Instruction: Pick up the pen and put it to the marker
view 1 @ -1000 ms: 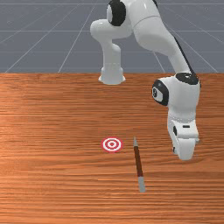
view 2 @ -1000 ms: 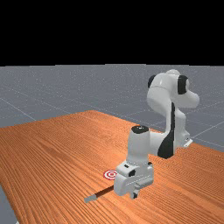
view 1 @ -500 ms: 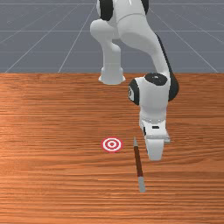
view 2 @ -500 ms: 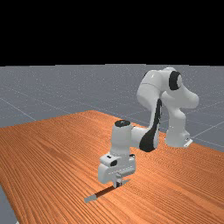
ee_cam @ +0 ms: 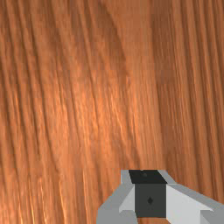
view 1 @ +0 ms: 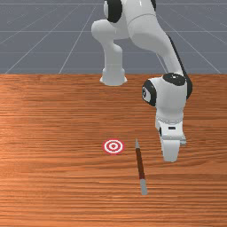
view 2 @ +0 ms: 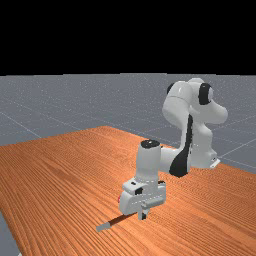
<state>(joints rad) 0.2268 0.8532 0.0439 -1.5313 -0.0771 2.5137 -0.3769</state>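
"Where are we?"
"We're in a simulated robot test space."
"What tells us?"
"We see grid lines on the grey floor, black beyond, and an arm at a table."

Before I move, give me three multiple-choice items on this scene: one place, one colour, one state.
1. Where is the round marker from the pen?
A) front view's right
B) front view's left
2. What colour is the pen's middle?
A) green
B) yellow
C) brown
3. How is the pen?
A) lying on the table
B) standing upright
C) snapped in two

1 B: the front view sets its rings left of the pen.
2 C: brown runs between grey ends.
3 A: it stretches flat along the wood.
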